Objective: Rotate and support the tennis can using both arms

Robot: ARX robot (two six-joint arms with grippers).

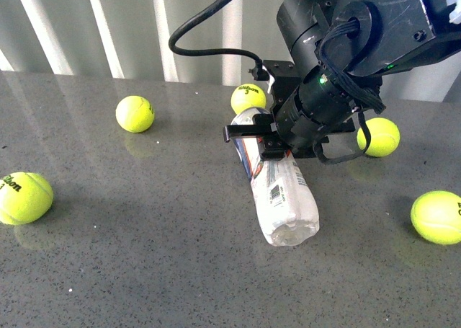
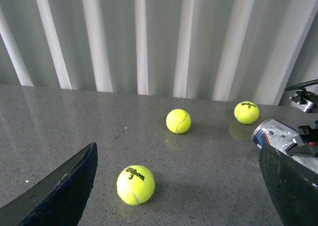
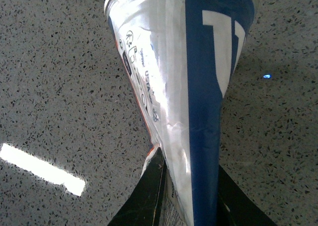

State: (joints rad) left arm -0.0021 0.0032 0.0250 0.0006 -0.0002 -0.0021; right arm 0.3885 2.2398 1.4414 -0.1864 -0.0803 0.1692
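Observation:
The tennis can (image 1: 281, 191) is a clear tube with a blue-and-white label and a barcode. It lies slanted at the middle of the grey table, clear end toward me. My right gripper (image 1: 259, 137) is shut on its far part, near the silver rim. In the right wrist view the can (image 3: 184, 87) runs out from between the black fingers (image 3: 149, 196) of the right gripper (image 3: 191, 201). My left gripper (image 2: 179, 196) is open and empty, above the table. The can's rim end (image 2: 273, 132) shows beside its one finger (image 2: 293, 186). The left arm is out of the front view.
Several yellow-green tennis balls lie on the table: far left (image 1: 135, 114), near left (image 1: 24, 197), behind the can (image 1: 248, 97), right (image 1: 379, 136), near right (image 1: 437, 216). One ball (image 2: 135, 185) lies just ahead of the left gripper. A slatted wall (image 1: 108, 25) stands behind.

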